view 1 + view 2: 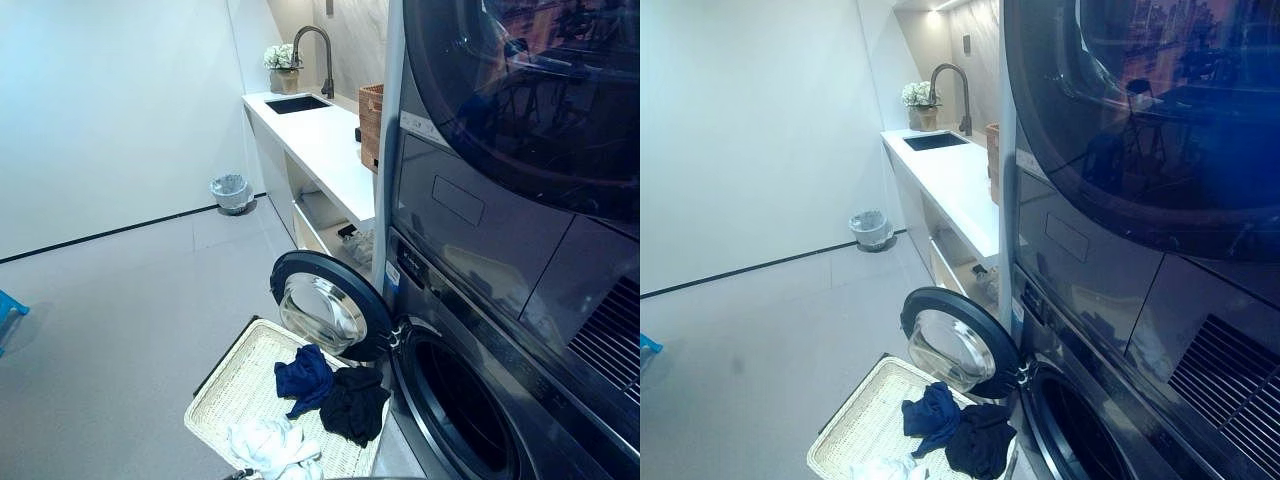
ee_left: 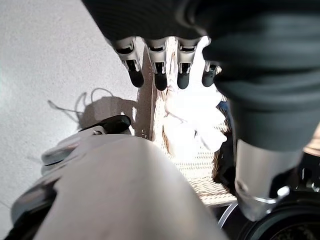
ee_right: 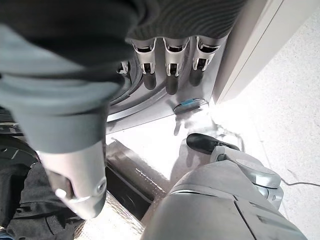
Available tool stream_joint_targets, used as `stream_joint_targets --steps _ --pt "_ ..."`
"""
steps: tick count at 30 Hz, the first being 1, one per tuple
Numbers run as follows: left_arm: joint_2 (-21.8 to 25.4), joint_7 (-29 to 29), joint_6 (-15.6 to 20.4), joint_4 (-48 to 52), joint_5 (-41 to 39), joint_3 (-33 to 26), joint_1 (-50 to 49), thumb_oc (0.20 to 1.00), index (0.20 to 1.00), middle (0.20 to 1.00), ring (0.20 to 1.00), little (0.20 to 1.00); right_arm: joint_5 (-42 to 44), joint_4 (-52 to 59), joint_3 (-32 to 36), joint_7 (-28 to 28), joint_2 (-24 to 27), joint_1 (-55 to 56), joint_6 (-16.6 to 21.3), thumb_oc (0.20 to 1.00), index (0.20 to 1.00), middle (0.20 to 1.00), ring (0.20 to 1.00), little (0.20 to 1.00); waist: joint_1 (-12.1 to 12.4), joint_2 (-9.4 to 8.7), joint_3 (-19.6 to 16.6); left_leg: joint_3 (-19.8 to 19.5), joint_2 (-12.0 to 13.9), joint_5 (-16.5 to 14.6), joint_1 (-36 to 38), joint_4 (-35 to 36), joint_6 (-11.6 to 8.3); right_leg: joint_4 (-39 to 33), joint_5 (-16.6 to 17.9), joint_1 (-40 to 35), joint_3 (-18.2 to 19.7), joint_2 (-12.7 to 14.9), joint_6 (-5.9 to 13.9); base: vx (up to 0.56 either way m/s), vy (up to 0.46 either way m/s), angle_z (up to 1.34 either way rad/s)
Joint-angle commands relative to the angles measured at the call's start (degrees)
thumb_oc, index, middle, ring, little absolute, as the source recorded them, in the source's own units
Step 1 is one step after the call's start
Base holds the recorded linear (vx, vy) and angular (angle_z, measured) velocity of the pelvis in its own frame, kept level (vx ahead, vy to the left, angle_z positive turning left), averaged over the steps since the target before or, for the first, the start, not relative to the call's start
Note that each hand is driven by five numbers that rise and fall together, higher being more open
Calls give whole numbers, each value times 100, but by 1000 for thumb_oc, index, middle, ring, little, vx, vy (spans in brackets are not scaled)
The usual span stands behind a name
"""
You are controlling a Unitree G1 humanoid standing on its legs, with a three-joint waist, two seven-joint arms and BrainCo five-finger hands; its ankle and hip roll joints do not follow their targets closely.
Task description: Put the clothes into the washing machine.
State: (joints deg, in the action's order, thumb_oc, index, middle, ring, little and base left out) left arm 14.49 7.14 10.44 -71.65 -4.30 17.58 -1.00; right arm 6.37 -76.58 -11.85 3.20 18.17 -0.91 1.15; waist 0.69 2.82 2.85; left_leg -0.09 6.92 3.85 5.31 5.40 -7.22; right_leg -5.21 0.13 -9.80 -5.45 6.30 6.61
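Note:
The washing machine (image 1: 470, 400) stands at the lower right with its round door (image 1: 325, 310) swung open to the left. On the floor in front lies a flat white wicker basket (image 1: 235, 385). In it are a blue garment (image 1: 303, 378), a black garment (image 1: 353, 403) and a white garment (image 1: 270, 447). My left hand (image 2: 159, 70) hangs open above the white garment (image 2: 192, 120), holding nothing. My right hand (image 3: 170, 65) hangs open near the machine's lower front (image 3: 150, 107), with the black garment (image 3: 30, 210) beside its thumb.
A second machine (image 1: 520, 90) is stacked above the washer. A white counter (image 1: 320, 145) with a sink (image 1: 296, 103), tap, flower pot and a brown basket (image 1: 371, 125) runs along the back. A small bin (image 1: 231, 192) stands by the wall. Grey floor lies to the left.

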Motion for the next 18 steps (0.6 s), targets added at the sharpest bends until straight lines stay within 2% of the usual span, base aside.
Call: stream_joint_targets --steps 1,6,7,8,10,13,18 --pt "138 -216 135 -148 -316 -231 552 1000 1000 1000 1000 1000 170 -184 59 -4 -29 -493 -37 1000 1000 1000 1000 1000 42 -263 484 317 -202 -390 288 -39 227 167 192 340 88 231 144 0 0 0" --pt "148 -520 347 -74 -724 -265 623 1000 1000 1000 1000 1000 209 -131 24 -39 39 -554 -65 1000 1000 1000 1000 1000 41 -213 684 278 -209 -327 65 -39 244 130 275 563 91 223 119 0 0 0" --pt "161 -750 573 19 -978 -306 697 1000 1000 1000 1000 1000 263 -87 -3 -73 72 -624 -43 1000 1000 1000 1000 1000 49 -193 834 242 -223 -280 -109 -39 244 117 319 729 104 225 112 -78 20 0" --pt "168 -833 641 51 -1053 -309 730 1000 1000 1000 1000 1000 293 -73 -12 -85 83 -657 -49 1000 1000 1000 1000 1000 52 -187 883 235 -225 -265 -163 -39 242 116 330 780 106 226 110 -171 18 0" --pt "210 -1317 1036 197 -1280 -359 1009 1000 1000 1000 1000 1000 501 -11 -73 -162 141 -866 1 1000 1000 1000 1000 1000 65 -168 1151 195 -239 -184 -480 -39 246 134 393 1118 112 192 87 -244 2 1" --pt "266 -2275 1376 595 -1237 -460 1436 1000 1000 1000 1000 1000 697 49 -159 -260 239 -1245 102 1000 1000 1000 1000 1000 113 -135 1569 120 -273 -56 -945 -39 253 243 461 1634 61 123 26 -242 8 10" --pt "517 -3565 1627 1203 -933 -537 2032 1000 1000 1000 1000 1000 1140 177 -213 -431 384 -1766 166 1000 1000 1000 1000 1000 187 -132 2043 -59 -342 94 -1508 -39 277 490 473 2239 49 58 -11 -161 5 8"
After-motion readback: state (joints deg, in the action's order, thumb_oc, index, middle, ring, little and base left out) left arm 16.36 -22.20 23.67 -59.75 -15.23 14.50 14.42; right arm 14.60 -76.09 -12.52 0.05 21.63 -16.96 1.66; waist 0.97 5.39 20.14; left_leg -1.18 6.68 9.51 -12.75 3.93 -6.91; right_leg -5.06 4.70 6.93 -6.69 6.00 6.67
